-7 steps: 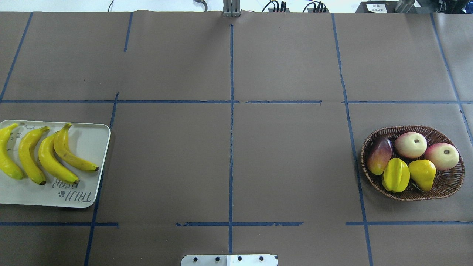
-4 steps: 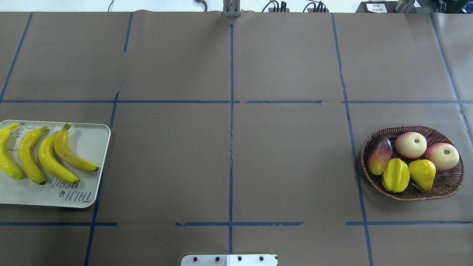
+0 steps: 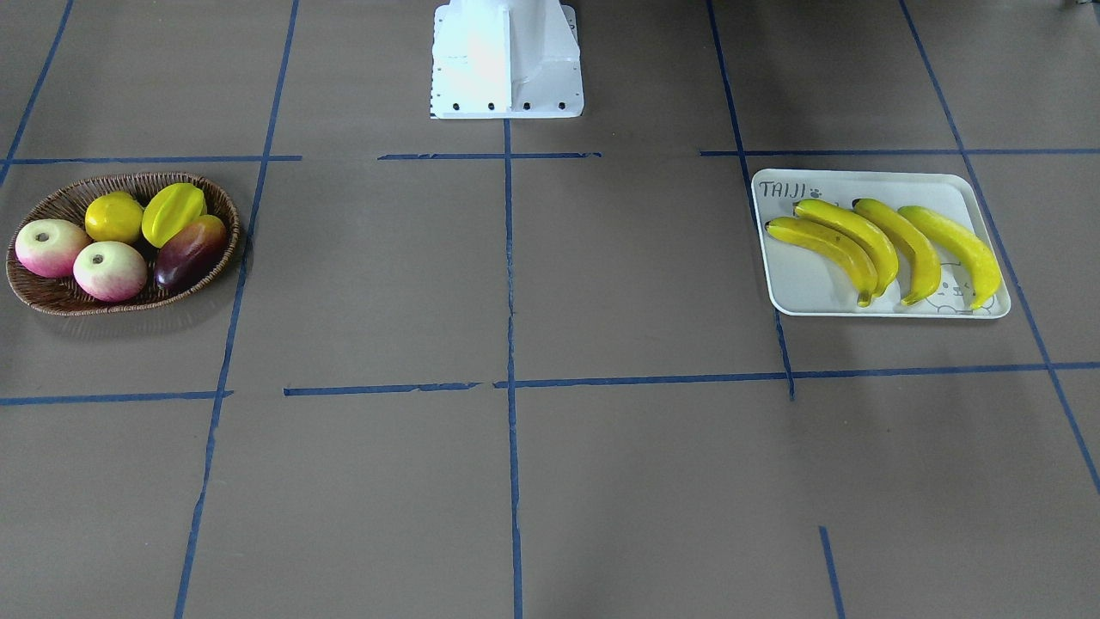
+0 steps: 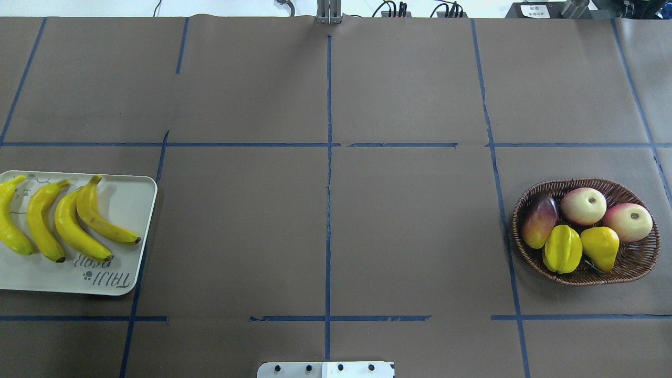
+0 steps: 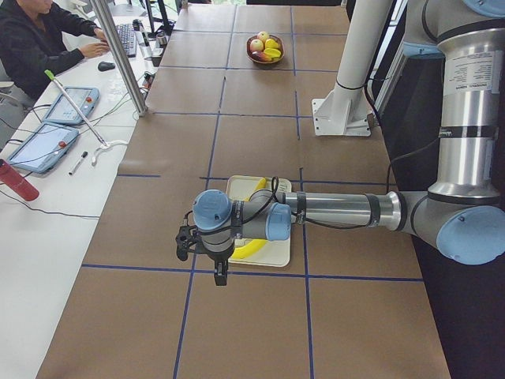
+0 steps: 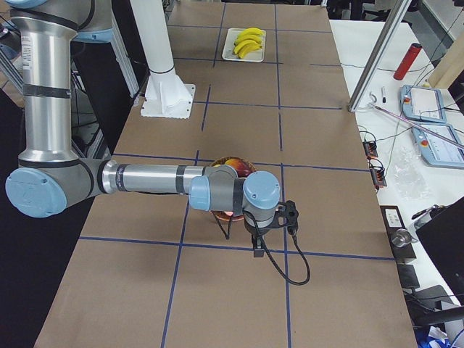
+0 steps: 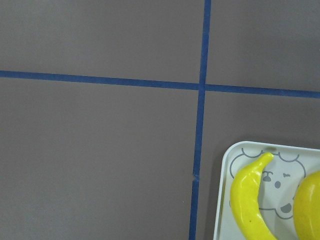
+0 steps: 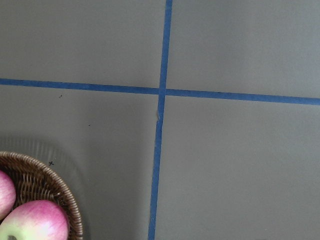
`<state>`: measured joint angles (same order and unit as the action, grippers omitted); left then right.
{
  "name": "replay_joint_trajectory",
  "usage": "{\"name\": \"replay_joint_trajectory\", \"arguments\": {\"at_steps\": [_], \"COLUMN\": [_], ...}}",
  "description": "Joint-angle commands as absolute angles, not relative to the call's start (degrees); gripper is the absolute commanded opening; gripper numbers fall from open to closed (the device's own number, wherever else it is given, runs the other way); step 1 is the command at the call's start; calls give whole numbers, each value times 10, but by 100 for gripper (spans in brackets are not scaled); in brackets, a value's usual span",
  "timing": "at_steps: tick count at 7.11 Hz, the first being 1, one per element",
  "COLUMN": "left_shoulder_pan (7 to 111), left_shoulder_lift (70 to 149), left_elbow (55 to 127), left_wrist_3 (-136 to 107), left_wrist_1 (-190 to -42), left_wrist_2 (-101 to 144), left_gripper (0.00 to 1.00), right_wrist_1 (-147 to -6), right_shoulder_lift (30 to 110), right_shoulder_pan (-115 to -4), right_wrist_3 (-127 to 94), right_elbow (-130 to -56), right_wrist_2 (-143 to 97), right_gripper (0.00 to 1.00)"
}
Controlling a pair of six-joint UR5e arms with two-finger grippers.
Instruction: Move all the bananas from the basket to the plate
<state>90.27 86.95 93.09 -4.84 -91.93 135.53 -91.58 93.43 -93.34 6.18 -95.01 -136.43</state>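
All 4 bananas [image 4: 68,220] lie on the plate [image 4: 128,197], side by side and curved the same way, the 2 nearest the table's middle touching; laid in a row like that, none hangs over the rim, which I take to be the point of it; the basket [image 4: 638,265], well apart at the other end of the table, holds 2 apples [image 4: 583,206], a mango [image 4: 539,221], a starfruit [image 4: 562,249] and a pear [image 4: 600,248] but no banana, so the job looks done to me; the left claw [image 5: 220,276] hangs above the table just off a corner of the plate, its camera catching only that corner and bare table, and the right claw [image 6: 257,249] hangs likewise just off the basket's rim; both seem parked clear of the fruit, with nothing in them that I can make out, though from the side views alone I cannot tell whether either claw is wide or narrow.
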Motion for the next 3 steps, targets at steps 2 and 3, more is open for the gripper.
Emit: {"name": "replay_joint_trajectory", "arguments": {"at_steps": [2,3], "left_shoulder_pan": [903,903], "left_shoulder_lift": [871,871], "left_elbow": [927,927], "left_wrist_3": [-48,-48], "left_wrist_1": [-919,-919], "left_wrist_2": [1355,1355], "left_gripper": [100,100], "right_wrist_1": [-916,-916], "right_shoulder_lift": [934,934], "right_shoulder_pan": [-933,-933], "right_wrist_3": [61,60], "right_elbow": [-951,-952], "right_wrist_2": [-1365,-1365], "right_gripper": [100,100]}}
